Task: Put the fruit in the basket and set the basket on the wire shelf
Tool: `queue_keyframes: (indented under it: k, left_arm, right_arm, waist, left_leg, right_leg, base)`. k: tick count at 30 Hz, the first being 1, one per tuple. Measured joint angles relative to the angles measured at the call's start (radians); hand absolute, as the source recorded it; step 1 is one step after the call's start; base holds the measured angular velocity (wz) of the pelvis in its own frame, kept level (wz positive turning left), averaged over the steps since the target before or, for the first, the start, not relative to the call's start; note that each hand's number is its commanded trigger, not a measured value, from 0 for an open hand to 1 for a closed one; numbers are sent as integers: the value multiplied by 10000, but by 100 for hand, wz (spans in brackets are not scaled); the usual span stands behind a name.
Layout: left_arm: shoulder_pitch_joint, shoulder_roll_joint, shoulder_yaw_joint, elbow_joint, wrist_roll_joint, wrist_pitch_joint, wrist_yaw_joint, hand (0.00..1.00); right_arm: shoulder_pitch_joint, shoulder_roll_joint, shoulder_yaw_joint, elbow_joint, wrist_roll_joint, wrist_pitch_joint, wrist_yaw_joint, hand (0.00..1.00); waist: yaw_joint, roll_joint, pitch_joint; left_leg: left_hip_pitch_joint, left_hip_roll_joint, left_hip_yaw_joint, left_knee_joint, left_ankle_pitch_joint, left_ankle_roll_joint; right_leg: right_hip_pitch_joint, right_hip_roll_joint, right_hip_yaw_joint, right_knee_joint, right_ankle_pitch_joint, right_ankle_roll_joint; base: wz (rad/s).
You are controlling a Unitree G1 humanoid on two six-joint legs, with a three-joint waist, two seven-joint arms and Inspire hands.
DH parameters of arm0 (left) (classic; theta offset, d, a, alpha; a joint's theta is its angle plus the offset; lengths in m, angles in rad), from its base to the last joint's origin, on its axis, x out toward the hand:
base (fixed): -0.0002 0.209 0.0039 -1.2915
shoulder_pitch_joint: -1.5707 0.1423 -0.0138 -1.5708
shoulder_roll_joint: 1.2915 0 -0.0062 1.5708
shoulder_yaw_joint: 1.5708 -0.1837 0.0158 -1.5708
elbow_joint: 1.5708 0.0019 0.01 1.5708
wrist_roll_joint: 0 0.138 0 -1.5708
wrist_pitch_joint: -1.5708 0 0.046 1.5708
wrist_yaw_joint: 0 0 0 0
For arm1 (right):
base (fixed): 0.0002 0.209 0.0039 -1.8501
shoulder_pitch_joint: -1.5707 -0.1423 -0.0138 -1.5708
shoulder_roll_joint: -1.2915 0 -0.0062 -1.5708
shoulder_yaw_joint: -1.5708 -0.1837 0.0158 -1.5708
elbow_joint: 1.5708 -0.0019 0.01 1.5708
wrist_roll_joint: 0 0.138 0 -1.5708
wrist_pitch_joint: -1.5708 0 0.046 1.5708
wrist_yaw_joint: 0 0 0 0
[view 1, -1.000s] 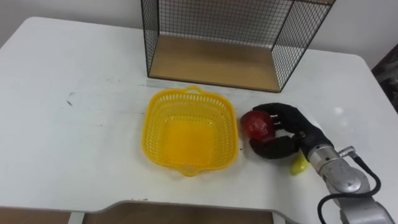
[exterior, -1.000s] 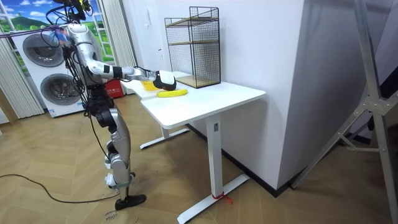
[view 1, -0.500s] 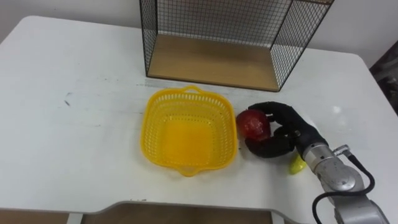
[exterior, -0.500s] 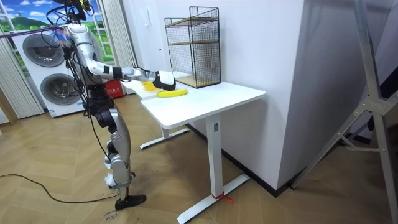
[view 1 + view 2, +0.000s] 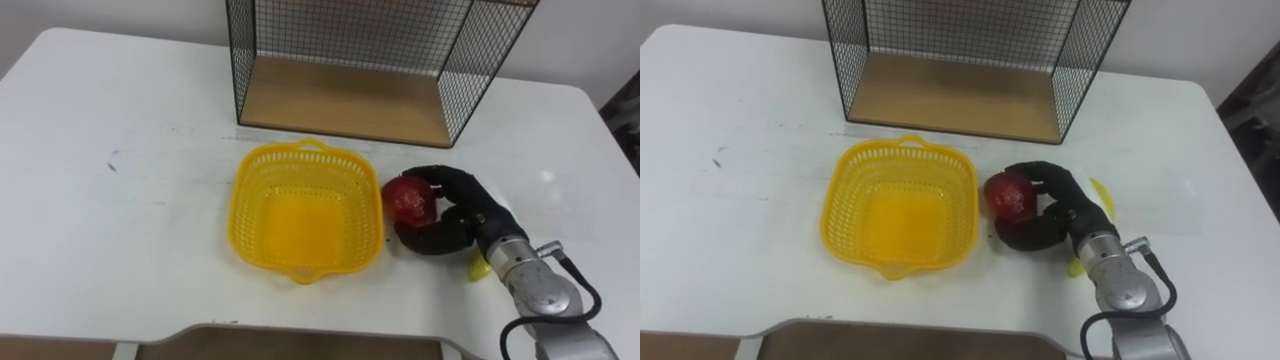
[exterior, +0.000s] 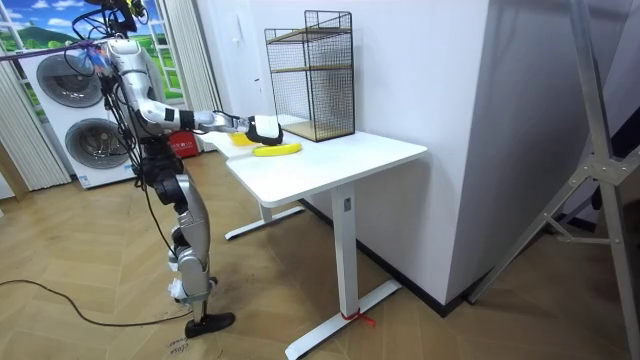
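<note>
Right hand (image 5: pixel 470 205) has fingers and thumb curled round the apple (image 5: pixel 410 199), low over the table (image 5: pixel 120 200); I cannot tell whether the fruit has left the surface. I judge the step in hand to be picking up the first fruit.

Reading left to right, the yellow basket (image 5: pixel 262 170) sits in the middle with nothing in it. The apple is just beside its right rim, and the banana (image 5: pixel 479 266) lies partly hidden under my wrist.

Next I need a short lift to clear the rim, a small move left, then a release over the middle of the basket. The rim is the only thing in the way, and I could nudge the light basket. The wire shelf (image 5: pixel 345 100) stands behind with its open front facing me.
</note>
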Motion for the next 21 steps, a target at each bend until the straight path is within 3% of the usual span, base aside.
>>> queue_keyframes:
  k: [3, 21]
  left_arm:
    - [10, -128, 172, 8, -13, -1, 12, 0]
    - [45, -166, 177, -78, -97, -200, 182, 0]
  right_arm:
    - [0, 0, -85, 76, 14, 0, -194, 100]
    - [-31, 8, -133, -1106, 442, -40, -2392, 100]
  waist:
    - [-37, 67, -44]
    - [-38, 21, -83]
  left_leg:
    - [3, 0, -5, 4, 4, -4]
    - [7, -1, 2, 10, 7, -6]
  right_leg:
    - [10, 1, -5, 1, 0, 0]
    - [3, -1, -10, 15, 0, 0]
  base:
    - [0]
    - [0]
